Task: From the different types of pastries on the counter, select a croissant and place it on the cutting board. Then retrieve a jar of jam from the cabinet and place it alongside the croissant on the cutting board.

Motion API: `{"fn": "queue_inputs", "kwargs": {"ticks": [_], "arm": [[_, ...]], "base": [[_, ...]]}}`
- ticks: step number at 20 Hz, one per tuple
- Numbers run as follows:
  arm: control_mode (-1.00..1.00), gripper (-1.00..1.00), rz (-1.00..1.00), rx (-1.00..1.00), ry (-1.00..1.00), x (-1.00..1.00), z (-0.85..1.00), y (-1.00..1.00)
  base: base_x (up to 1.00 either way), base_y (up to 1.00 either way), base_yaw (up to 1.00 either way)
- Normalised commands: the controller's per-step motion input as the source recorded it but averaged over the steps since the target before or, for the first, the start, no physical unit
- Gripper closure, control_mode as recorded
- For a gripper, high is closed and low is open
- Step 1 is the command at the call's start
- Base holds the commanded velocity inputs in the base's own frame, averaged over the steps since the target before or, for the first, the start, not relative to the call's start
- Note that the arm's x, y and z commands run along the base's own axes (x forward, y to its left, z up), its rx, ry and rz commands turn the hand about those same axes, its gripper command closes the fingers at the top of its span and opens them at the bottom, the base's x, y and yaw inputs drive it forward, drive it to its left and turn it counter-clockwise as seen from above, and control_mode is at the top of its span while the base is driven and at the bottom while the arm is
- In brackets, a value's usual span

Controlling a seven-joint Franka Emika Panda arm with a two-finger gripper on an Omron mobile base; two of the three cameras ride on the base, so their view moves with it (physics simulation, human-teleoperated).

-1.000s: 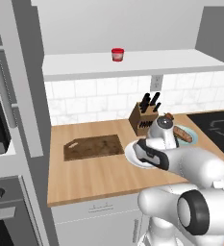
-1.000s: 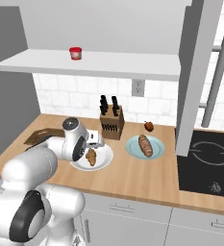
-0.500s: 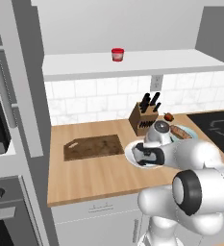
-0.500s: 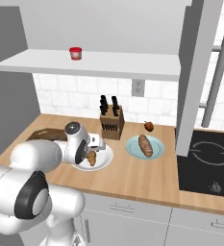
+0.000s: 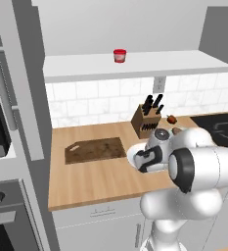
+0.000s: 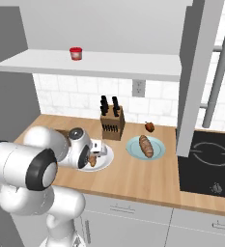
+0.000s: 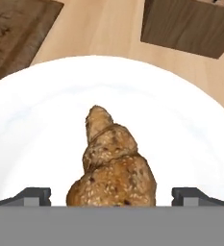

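The golden-brown croissant (image 7: 112, 166) lies on a round white plate (image 7: 46, 120), right in front of the hand camera. My gripper (image 7: 112, 196) is open, with one fingertip (image 7: 34, 196) on each side of the croissant's near end and not pressing it. From the right base view, the gripper (image 6: 94, 155) hangs low over the croissant (image 6: 91, 160) on the white plate (image 6: 106, 161). The dark cutting board (image 5: 95, 149) lies bare to the left of the plate on the counter (image 5: 86, 179). The red jar of jam (image 5: 119, 55) stands on the cabinet's white shelf (image 5: 149, 66).
A knife block (image 6: 112, 123) stands behind the white plate. To its right a blue plate (image 6: 133, 147) holds the longer reddish-brown pastry (image 6: 146, 145), with the tiny red-topped pastry (image 6: 149, 127) behind it. A black cooktop (image 6: 205, 161) lies at the far right.
The hand has sunk a little toward the croissant on the white plate while the arm's elbow swung up and forward. The jaws stayed open.
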Motion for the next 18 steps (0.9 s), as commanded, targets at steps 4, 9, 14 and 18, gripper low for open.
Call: {"fn": "queue_inputs", "kwargs": {"ticks": [4,9,14,18], "arm": [[-1.0,1.0,0.04,0.0,0.01,0.0,-0.76,-0.01],[-1.0,1.0,0.02,0.01,0.03,-0.01,-0.09,0.0],[-1.0,1.0,0.12,0.23,0.2,-0.11,0.44,-0.49],[-1.0,1.0,0.09,0.13,0.04,-0.17,0.14,-0.32]], "base": [[0.0,0.0,0.0],[0.0,0.0,0.0],[0.0,0.0,0.0],[0.0,0.0,0.0]]}}
